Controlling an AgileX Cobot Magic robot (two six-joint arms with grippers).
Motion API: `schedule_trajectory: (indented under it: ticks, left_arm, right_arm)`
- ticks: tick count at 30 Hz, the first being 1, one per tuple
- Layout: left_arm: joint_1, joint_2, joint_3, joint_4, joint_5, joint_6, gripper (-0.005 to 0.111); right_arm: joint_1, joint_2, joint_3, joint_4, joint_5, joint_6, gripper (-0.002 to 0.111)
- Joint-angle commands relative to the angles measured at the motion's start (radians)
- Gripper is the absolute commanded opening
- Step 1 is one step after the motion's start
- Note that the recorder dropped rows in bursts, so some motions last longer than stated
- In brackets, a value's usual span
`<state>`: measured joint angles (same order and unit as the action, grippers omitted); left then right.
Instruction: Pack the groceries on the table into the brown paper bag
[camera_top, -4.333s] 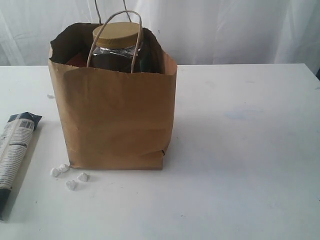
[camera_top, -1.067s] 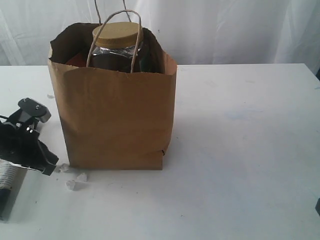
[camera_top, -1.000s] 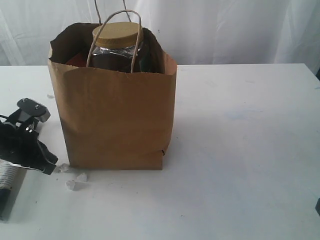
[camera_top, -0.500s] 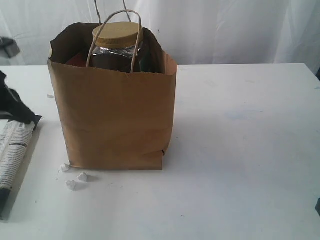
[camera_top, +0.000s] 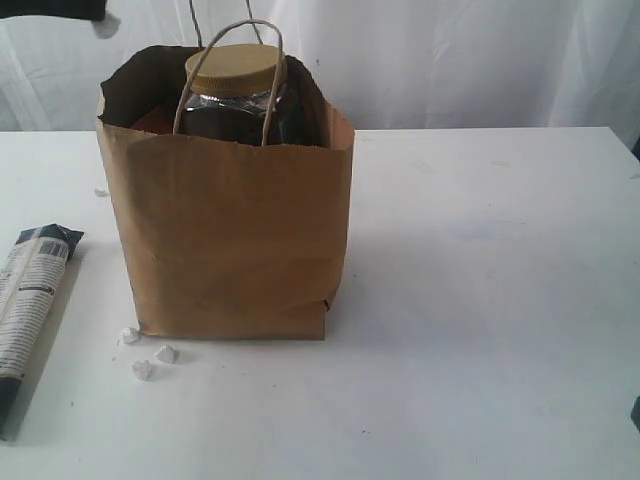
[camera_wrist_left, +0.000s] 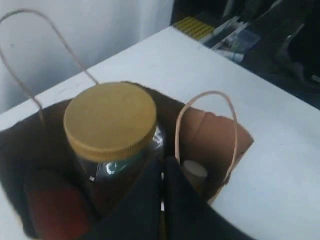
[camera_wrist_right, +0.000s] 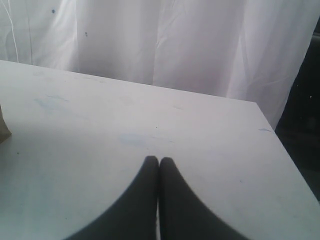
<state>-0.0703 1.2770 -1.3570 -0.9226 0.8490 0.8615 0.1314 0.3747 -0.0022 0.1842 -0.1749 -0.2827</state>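
Note:
The brown paper bag (camera_top: 230, 240) stands upright on the table (camera_top: 480, 300). Inside it is the gold-lidded nut jar (camera_top: 234, 70), also seen from above (camera_wrist_left: 110, 120). Beside the jar are a pale round cap (camera_wrist_left: 194, 170) and a red-labelled item (camera_wrist_left: 50, 210). My left gripper (camera_top: 98, 16) hangs high over the bag's left side and is shut on a small white lump (camera_top: 107, 26). In the left wrist view its fingertips (camera_wrist_left: 162, 164) sit above the bag's mouth. The long blue-white package (camera_top: 28, 290) and three white lumps (camera_top: 143, 369) lie on the table. My right gripper (camera_wrist_right: 159, 161) is shut and empty.
White curtains hang behind the table. The bag's two paper loop handles (camera_top: 262, 90) stand up around the jar. The table's right edge (camera_wrist_right: 280, 150) drops off beside my right gripper. A dark sliver (camera_top: 636, 412) shows at the exterior view's right border.
My left gripper closed among the lumps at the bag's lower left, then rose to above the bag. One lump has gone from the group on the table. The right arm came down a little.

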Motion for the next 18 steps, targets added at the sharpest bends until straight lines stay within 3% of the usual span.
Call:
schedule_trajectory:
  ticks: [1, 2, 7, 9, 11, 13, 14, 15, 16, 18]
  left_arm:
    - [-0.002, 0.071, -0.005, -0.111, 0.009, 0.130, 0.002]
    - [-0.002, 0.081, -0.005, -0.095, 0.021, 0.130, 0.005]
    - [-0.002, 0.108, 0.000, -0.018, 0.060, 0.130, 0.054]
    - [-0.002, 0.106, -0.016, -0.018, 0.067, 0.116, 0.059]
    - [-0.002, 0.077, -0.042, 0.029, 0.071, 0.071, 0.058]
    - [-0.002, 0.027, -0.078, 0.188, 0.067, 0.049, 0.048]
    - [-0.002, -0.009, -0.087, 0.403, 0.064, 0.003, 0.036]
    - [-0.002, -0.028, -0.085, 0.526, 0.060, -0.056, 0.028]
    - [-0.002, -0.052, -0.072, 0.724, 0.057, -0.218, 0.014]
    - [-0.002, -0.068, -0.043, 0.864, 0.043, -0.391, 0.000]
  right_arm:
    - [0.002, 0.006, 0.002, 0.003, -0.006, -0.010, 0.000]
    - [0.002, 0.006, 0.002, 0.003, -0.006, -0.010, 0.000]
    - [0.002, 0.006, 0.002, 0.003, -0.006, -0.010, 0.000]
    - [0.002, 0.006, 0.002, 0.003, -0.006, -0.010, 0.000]
    - [0.002, 0.006, 0.002, 0.003, -0.006, -0.010, 0.000]
    - [0.002, 0.006, 0.002, 0.003, -0.006, -0.010, 0.000]
    - [0.002, 0.006, 0.002, 0.001, -0.006, -0.010, 0.000]
    - [0.002, 0.006, 0.002, 0.001, -0.006, -0.010, 0.000]
    - [0.002, 0.006, 0.002, 0.001, -0.006, -0.010, 0.000]
    - [0.002, 0.006, 0.002, 0.001, -0.006, -0.010, 0.000]
